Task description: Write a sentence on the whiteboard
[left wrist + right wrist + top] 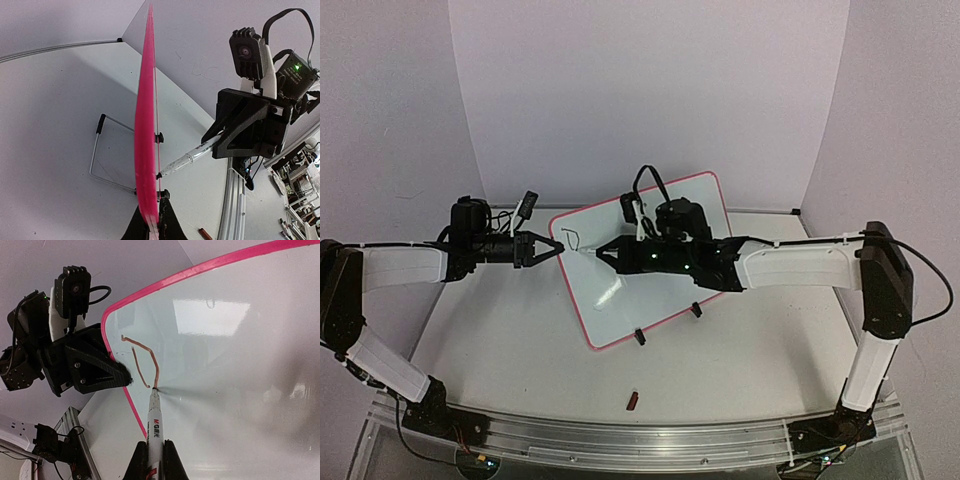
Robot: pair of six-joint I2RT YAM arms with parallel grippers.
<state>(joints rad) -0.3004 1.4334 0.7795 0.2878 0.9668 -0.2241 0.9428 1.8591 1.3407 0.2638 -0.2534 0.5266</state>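
Top external: left gripper (557, 250) clamps whiteboard (665, 295) edge; right gripper (603, 250) grips marker (155, 425), tip on whiteboard. Small red object (633, 401) lies on table (510, 340), near front rail (650, 441).

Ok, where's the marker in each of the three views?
Top view: marker left of centre, faint against the whiteboard, sticking out of the right gripper.
Left wrist: centre-right, slanting down to the whiteboard.
Right wrist: bottom centre, tip pointing up.
Shared landmark: the pink frame, clamped at its edge by the left gripper.
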